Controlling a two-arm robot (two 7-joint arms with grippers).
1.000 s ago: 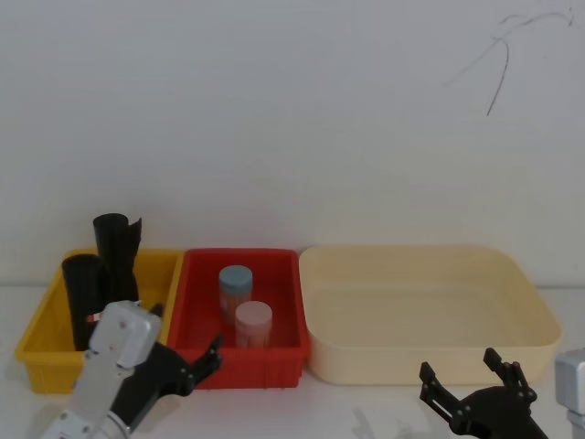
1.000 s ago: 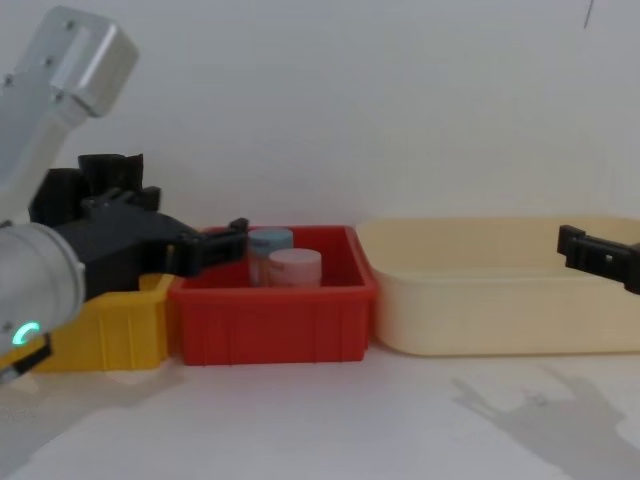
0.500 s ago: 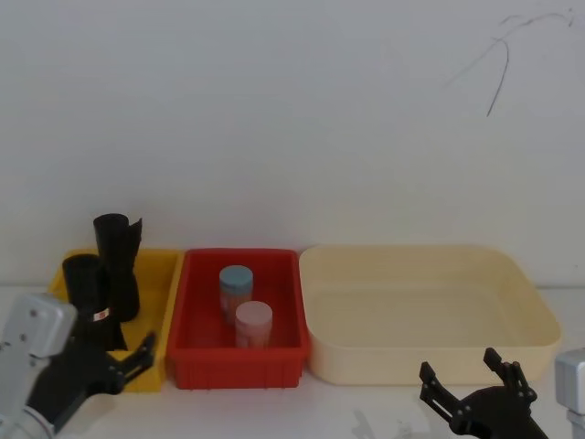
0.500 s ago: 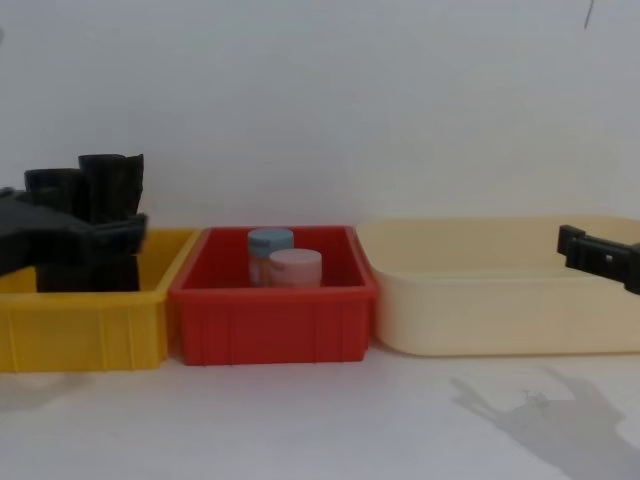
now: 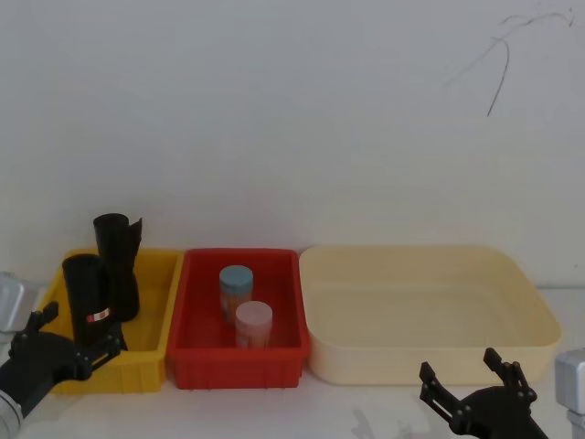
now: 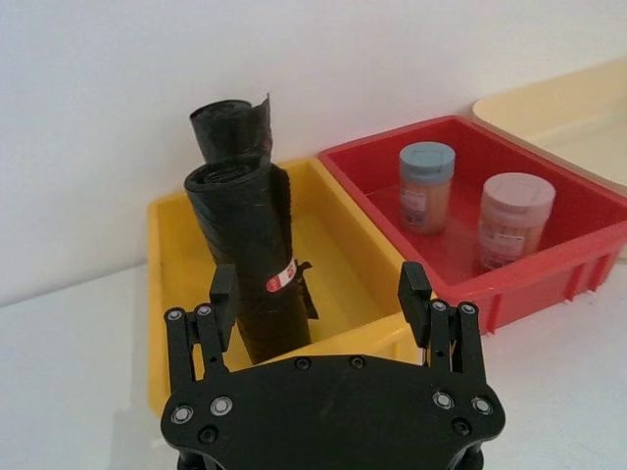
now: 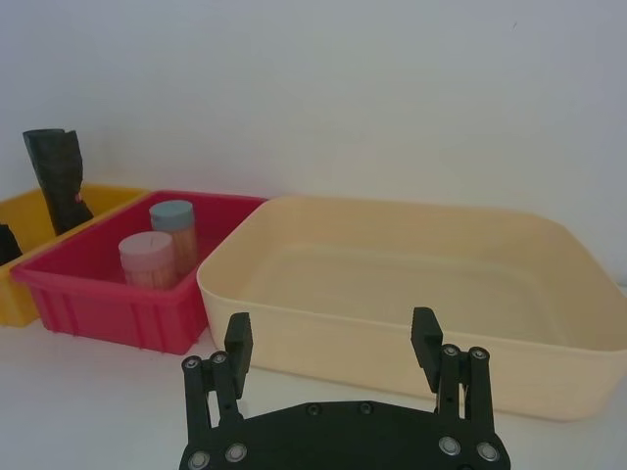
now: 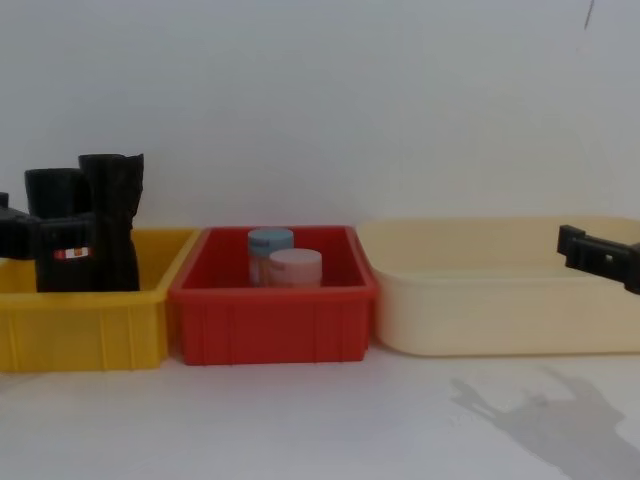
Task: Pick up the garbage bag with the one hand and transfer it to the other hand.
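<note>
Nothing gripped yet: left gripper [image 6: 318,289] gapes wide, empty, garbage bag [image 6: 250,264] upright just beyond its fingertips. Right gripper [image 5: 471,377] hangs open, empty. Pickup and handover remain.

On my screens the garbage bag [image 6: 250,245] reads black with a narrow red-and-white label band, and the second roll [image 6: 227,122] is plain black. I see a yellow bin [image 5: 160,283], a red bin [image 5: 274,370] and a cream tub [image 5: 411,251]. The blue-lidded jar [image 5: 236,279] and the pink-lidded jar [image 5: 253,315] are pale. The left gripper [image 6: 318,282] and the right gripper [image 7: 331,326] are black.
</note>
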